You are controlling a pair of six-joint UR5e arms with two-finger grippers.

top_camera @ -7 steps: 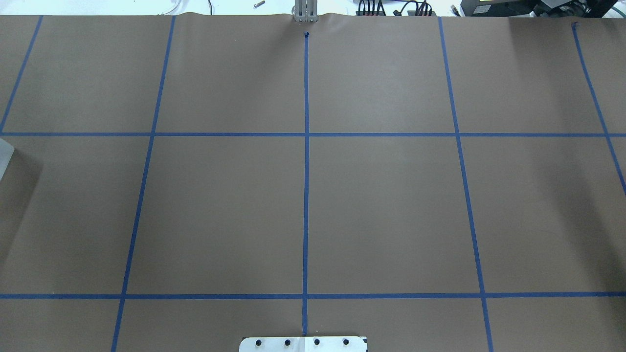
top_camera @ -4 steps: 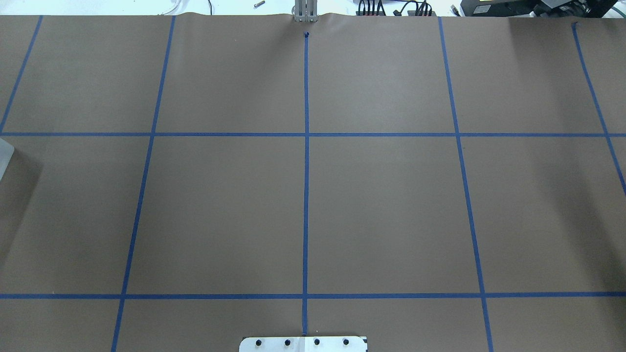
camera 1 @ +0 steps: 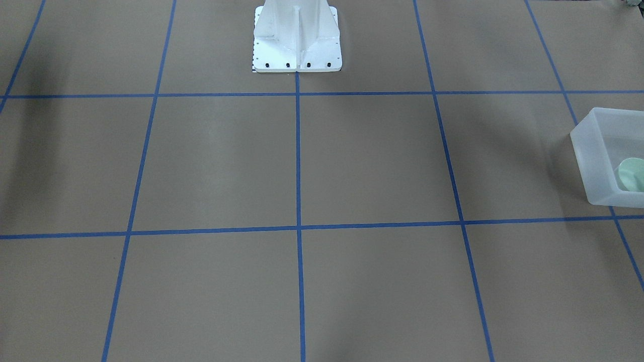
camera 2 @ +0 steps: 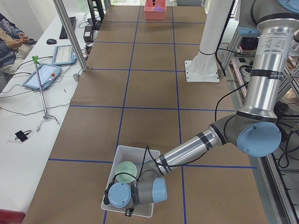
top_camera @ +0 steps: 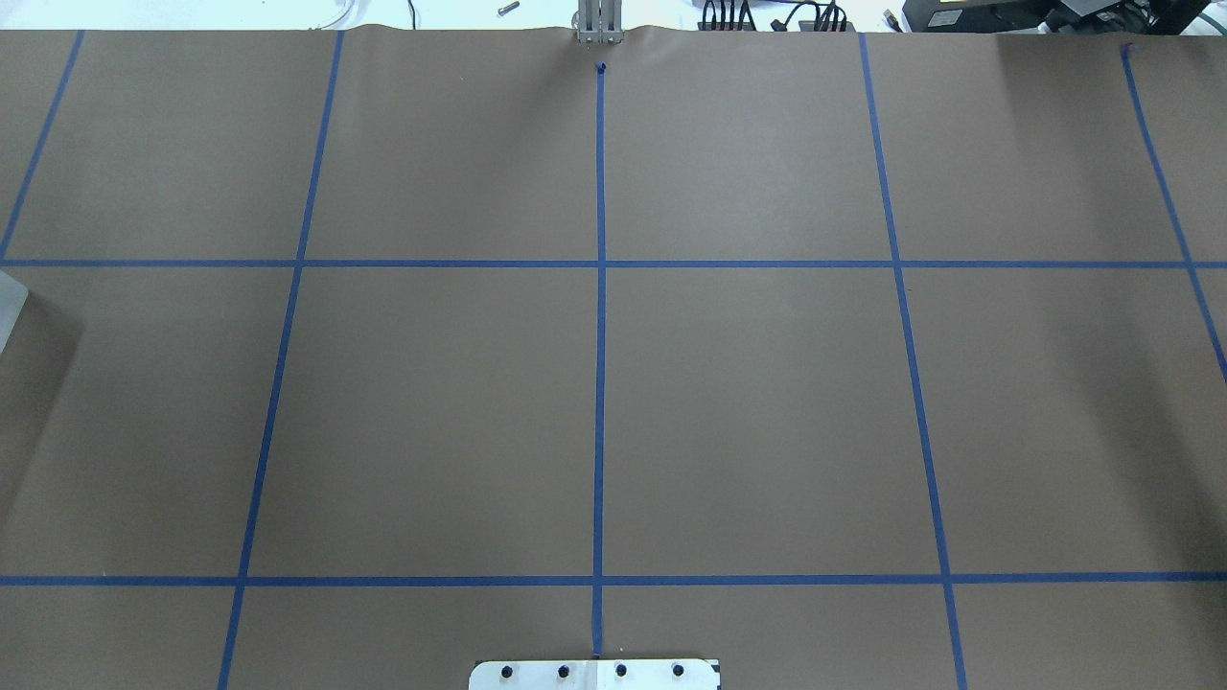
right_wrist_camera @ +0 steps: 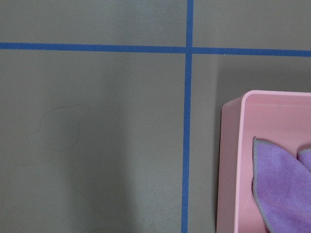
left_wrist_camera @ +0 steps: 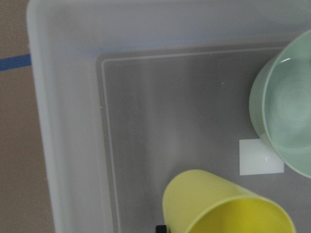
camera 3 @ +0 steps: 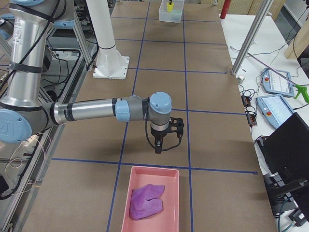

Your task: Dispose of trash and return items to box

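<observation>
Nothing moved on the counter (top_camera: 767, 412). Left jaws' state cannot be told, right jaws are open; the yellow cup (left_wrist_camera: 223, 204) at the left gripper (camera 2: 128, 211) may knock the bowl (left_wrist_camera: 286, 111) alongside in the box (left_wrist_camera: 68, 121).

brown table (camera 1: 377, 161) (blue-taped grid (camera 1: 298, 161)) bears box (camera 1: 589, 156), pink tray (camera 3: 154, 168), pedestal (camera 1: 297, 45).

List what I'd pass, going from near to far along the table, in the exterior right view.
pink tray holding the purple cloth → right gripper hanging above the table → white pedestal base → translucent box with the yellow cup in it.
</observation>
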